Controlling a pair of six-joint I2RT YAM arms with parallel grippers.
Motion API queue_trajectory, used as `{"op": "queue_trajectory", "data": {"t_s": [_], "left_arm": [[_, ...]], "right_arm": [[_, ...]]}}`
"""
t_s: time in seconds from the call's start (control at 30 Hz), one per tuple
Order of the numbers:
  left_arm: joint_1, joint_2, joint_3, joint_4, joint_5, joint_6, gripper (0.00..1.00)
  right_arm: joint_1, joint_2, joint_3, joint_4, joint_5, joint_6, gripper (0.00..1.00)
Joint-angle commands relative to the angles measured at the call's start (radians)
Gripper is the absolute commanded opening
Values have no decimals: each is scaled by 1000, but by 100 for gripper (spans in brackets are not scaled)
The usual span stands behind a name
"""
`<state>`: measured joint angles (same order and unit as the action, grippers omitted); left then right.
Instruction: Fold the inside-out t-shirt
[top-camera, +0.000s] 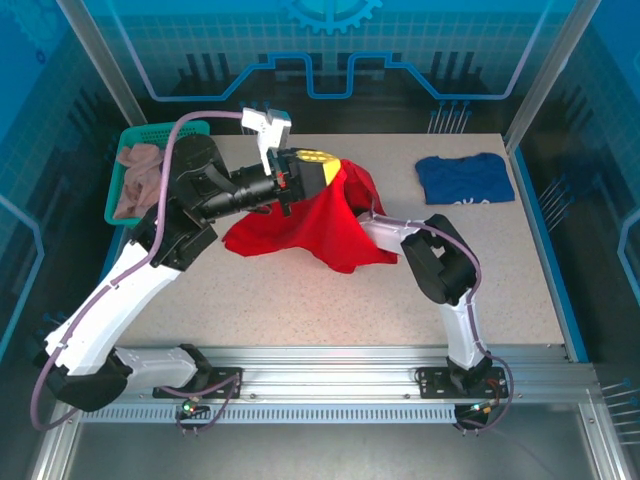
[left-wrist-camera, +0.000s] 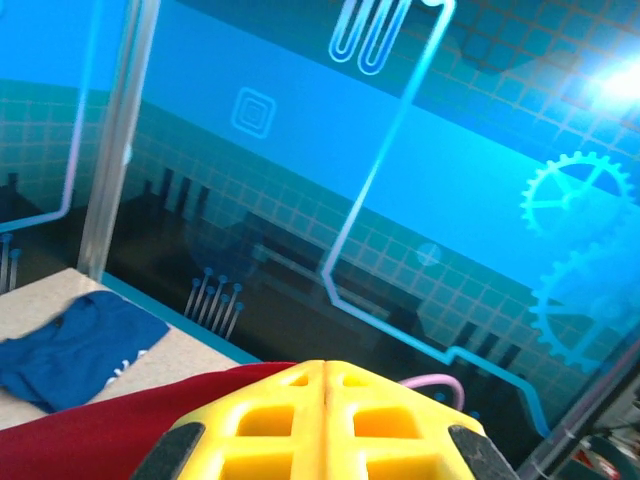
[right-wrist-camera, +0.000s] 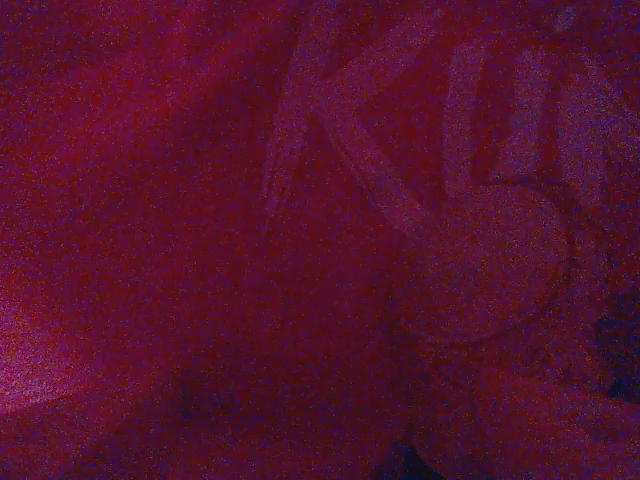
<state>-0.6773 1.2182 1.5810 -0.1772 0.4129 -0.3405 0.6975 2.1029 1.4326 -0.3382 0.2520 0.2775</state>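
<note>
The inside-out t-shirt (top-camera: 335, 235) is bright red and hangs in a bunch over the middle of the table, its lower edge resting on the surface. My left gripper (top-camera: 316, 160) is raised above the table, its yellow fingers pressed together on the shirt's upper edge. In the left wrist view the yellow fingers (left-wrist-camera: 270, 420) meet along a closed seam at the gripper (left-wrist-camera: 325, 372), with red cloth (left-wrist-camera: 90, 430) beside them. My right arm (top-camera: 440, 265) reaches in under the shirt from the right, and the cloth hides its gripper. The right wrist view looks at dim red cloth (right-wrist-camera: 200, 250) with faint pale print lettering (right-wrist-camera: 330, 120).
A dark blue t-shirt (top-camera: 465, 178) lies flat at the back right of the table (top-camera: 300, 310); it is at the lower left of the left wrist view (left-wrist-camera: 70, 345). A green basket (top-camera: 122, 150) at the back left holds a pale pinkish garment (top-camera: 140, 180). Printed blue and dark walls surround the table.
</note>
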Motion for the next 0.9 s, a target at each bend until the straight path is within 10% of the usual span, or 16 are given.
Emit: {"op": "queue_trajectory", "data": {"t_s": [0.0,0.23,0.53,0.87], "left_arm": [[11,-31,-2,16,-60,33,0],[34,-52,-71,26,-94,41,0],[129,-109,-199,2,-270,5,0],[446,-107,-370,-100,-610,-75,0]], "right_arm": [[-3,33,6,-178,-97,61,76],[18,79,-18,-204,-98,86,64],[7,4,-42,-144,-124,26,3],[-16,-407,-257,11,-145,-82,0]]}}
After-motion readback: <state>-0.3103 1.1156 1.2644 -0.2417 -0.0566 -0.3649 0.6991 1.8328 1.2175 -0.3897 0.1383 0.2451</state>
